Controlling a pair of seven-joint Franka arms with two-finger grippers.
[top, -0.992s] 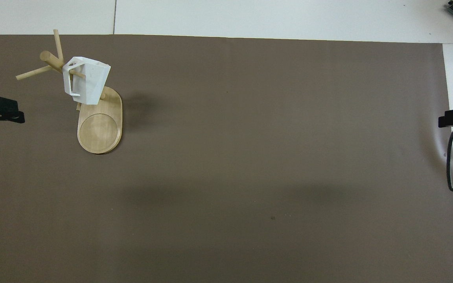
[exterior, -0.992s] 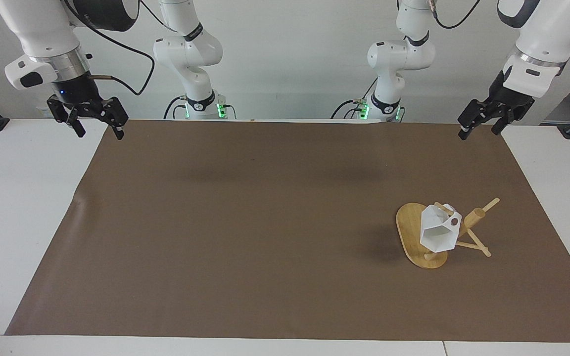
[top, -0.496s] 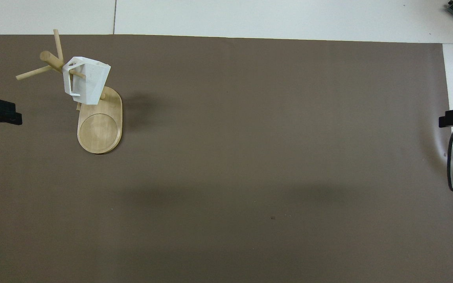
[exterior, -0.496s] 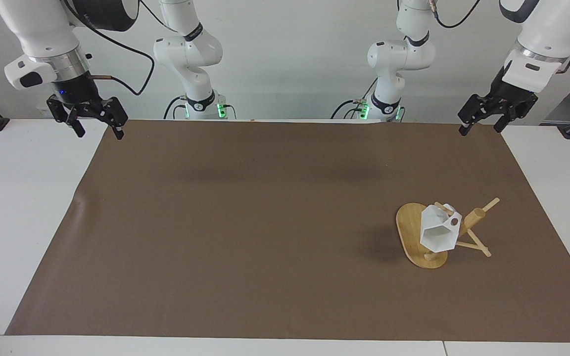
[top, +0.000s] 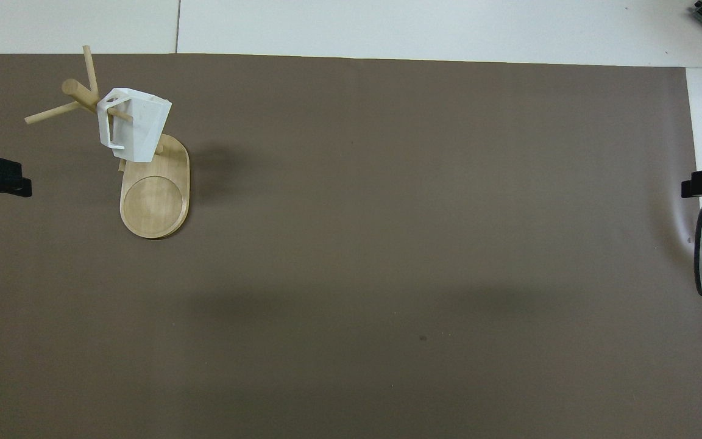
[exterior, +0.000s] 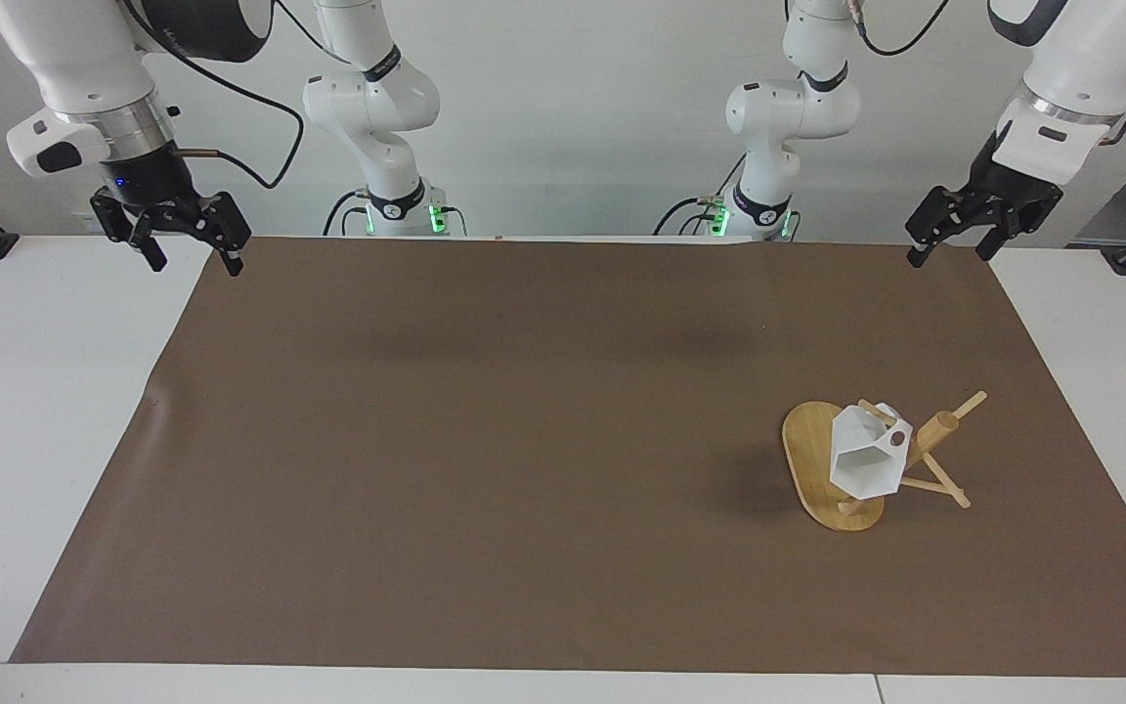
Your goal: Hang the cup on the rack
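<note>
Hanging from a peg by its handle, the cup (exterior: 863,458) sits on the rack (exterior: 835,469) toward the left arm's end of the table, mouth tipped toward the camera in the facing view, its body over the oval base. By my reading the hanging is done, so the step in hand is simply parking clear: do it well by keeping both arms high and away from the thin pegs, because a nudge could tip the rack or slide the cup off. The left gripper (exterior: 947,238) hovers over the mat's (exterior: 485,440) corner, jaws spread wide, holding nothing. The right gripper (exterior: 190,246) waits over the other corner, equally wide, empty too.
</note>
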